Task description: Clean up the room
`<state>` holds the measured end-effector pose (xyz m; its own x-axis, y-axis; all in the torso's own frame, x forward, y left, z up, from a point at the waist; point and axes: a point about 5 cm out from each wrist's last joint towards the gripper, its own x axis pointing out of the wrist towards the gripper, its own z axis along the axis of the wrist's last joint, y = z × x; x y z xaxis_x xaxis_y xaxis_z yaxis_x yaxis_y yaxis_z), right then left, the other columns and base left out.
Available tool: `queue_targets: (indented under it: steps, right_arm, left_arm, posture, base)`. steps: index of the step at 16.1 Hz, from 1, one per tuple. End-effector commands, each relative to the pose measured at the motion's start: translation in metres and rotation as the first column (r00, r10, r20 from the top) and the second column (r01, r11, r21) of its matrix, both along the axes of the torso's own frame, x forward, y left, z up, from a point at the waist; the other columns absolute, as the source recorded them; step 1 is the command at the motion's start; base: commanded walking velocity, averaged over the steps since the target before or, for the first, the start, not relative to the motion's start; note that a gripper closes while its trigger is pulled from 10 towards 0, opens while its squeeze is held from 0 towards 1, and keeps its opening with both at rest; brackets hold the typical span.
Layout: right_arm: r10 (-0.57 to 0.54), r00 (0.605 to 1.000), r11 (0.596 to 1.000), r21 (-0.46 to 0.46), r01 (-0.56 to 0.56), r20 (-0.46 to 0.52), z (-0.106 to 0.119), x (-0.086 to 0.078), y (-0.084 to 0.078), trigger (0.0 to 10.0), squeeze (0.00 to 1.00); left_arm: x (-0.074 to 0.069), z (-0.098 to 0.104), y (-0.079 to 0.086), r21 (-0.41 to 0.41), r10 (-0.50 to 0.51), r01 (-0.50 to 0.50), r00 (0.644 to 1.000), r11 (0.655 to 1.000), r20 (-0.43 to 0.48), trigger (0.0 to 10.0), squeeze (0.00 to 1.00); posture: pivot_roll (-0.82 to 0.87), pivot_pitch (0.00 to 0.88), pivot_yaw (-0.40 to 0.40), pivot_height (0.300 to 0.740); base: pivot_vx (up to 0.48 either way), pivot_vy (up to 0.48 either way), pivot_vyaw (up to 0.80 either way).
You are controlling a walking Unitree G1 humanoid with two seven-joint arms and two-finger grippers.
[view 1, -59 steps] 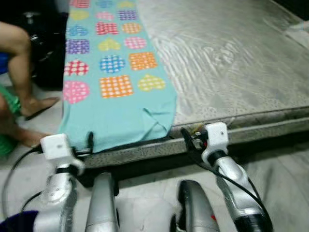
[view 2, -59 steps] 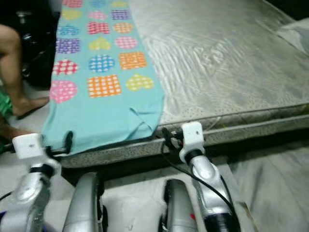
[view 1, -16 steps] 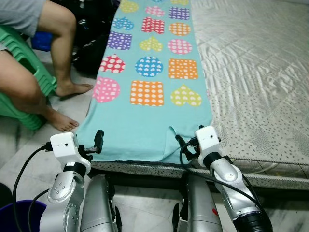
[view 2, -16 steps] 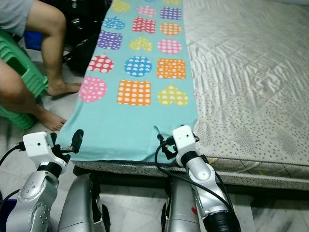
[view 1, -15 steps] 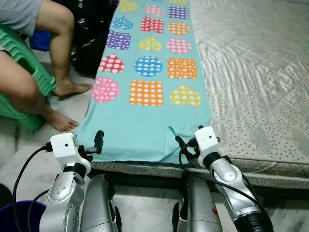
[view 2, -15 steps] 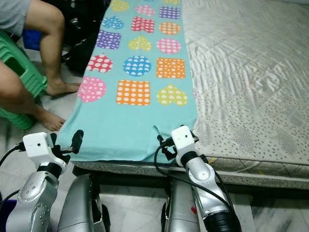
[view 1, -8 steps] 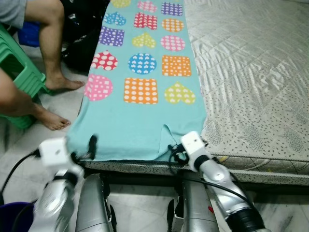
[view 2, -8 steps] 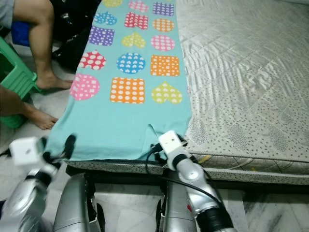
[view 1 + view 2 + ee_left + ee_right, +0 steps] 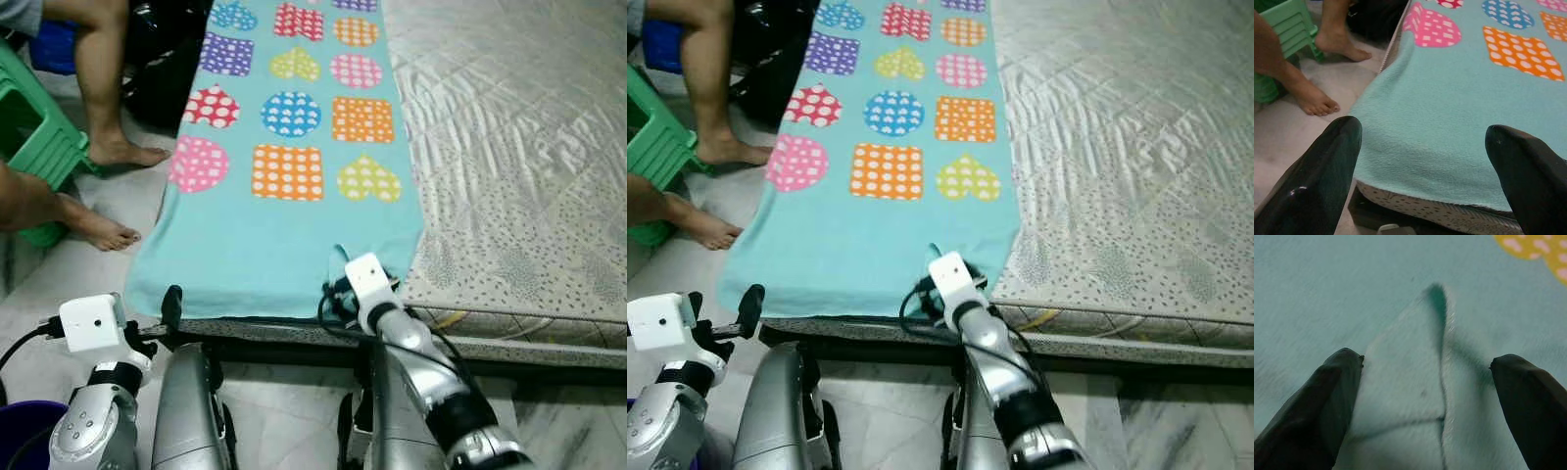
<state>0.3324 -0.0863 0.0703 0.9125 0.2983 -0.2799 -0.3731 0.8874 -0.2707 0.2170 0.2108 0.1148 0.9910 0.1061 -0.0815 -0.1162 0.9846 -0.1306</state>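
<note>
The blanket [image 9: 294, 211], teal with coloured hearts, circles and squares, lies flat along the left strip of the mattress [image 9: 509, 147], its long axis running from the near edge away to the far end, near hem hanging just over the mattress's front edge. Near the right end of that hem a small fold of the corner sticks up, pointing away from the robot. The step in hand looks like the grab at the near end of the blanket, likely to fold or lift it off the bed. The right gripper [image 9: 1425, 382] sits at the hem with jaws wide open, one finger on each side of the raised fold, nothing held yet; the head view places it at [image 9: 338, 292]. The left gripper [image 9: 1425, 161] hovers near the blanket's near left corner, jaws also wide open and empty, just short of the fabric. Next move probably calls for the right jaws to close on the fold and the left to reach in to the left corner and pinch it. A person's bare legs [image 9: 103, 88] and a green stool [image 9: 39, 147] are on the floor at far left, beside the bed.
</note>
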Motion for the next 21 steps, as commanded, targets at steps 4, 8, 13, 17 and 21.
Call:
queue_targets:
  steps: [4, 8, 13, 17, 21]
  right_arm:
    - [-0.048, 0.999, 0.999, 0.013, 0.048, -0.018, -0.004, 0.004, -0.007, 10.0, 0.0]
    - [-0.066, 0.998, 0.998, 0.009, 0.066, -0.018, -0.01, 0.003, -0.012, 10.0, 0.0]
    - [-0.094, 0.994, 0.995, 0.037, 0.092, 0.054, 0.007, 0.014, -0.004, 10.0, 0.0]
    - [-0.098, 0.994, 0.995, 0.028, 0.096, 0.052, 0.008, 0.016, -0.001, 10.0, 0.0]
    - [-0.122, 0.991, 0.992, -0.028, 0.123, 0.049, 0.003, 0.017, 0.0, 10.0, 0.0]
  left_arm:
    - [0.0, 0.001, -0.003, -0.006, -0.005, 0.005, 1.0, 1.0, -0.016, 10.0, 0.0]
    - [0.001, 0.0, -0.004, -0.009, -0.007, 0.007, 1.0, 1.0, -0.018, 10.0, 0.0]
    - [0.007, 0.002, -0.004, -0.009, -0.008, 0.008, 1.0, 1.0, -0.008, 10.0, 0.0]
    - [0.009, 0.002, -0.007, -0.015, -0.017, 0.017, 1.0, 1.0, -0.005, 10.0, 0.0]
    - [0.01, 0.005, -0.01, -0.015, -0.017, 0.017, 1.0, 1.0, 0.002, 10.0, 0.0]
  posture:
    - [0.06, 0.3, -0.09, 0.556]
    - [0.06, 0.297, -0.087, 0.556]
    - [0.06, 0.289, -0.084, 0.556]
    - [0.07, 0.285, -0.081, 0.556]
    - [0.07, 0.283, -0.083, 0.556]
  base:
    - [0.0, 0.0, 0.0]
    - [0.0, 0.0, 0.0]
    - [0.0, 0.0, 0.0]
    - [0.0, 0.0, 0.0]
    - [0.0, 0.0, 0.0]
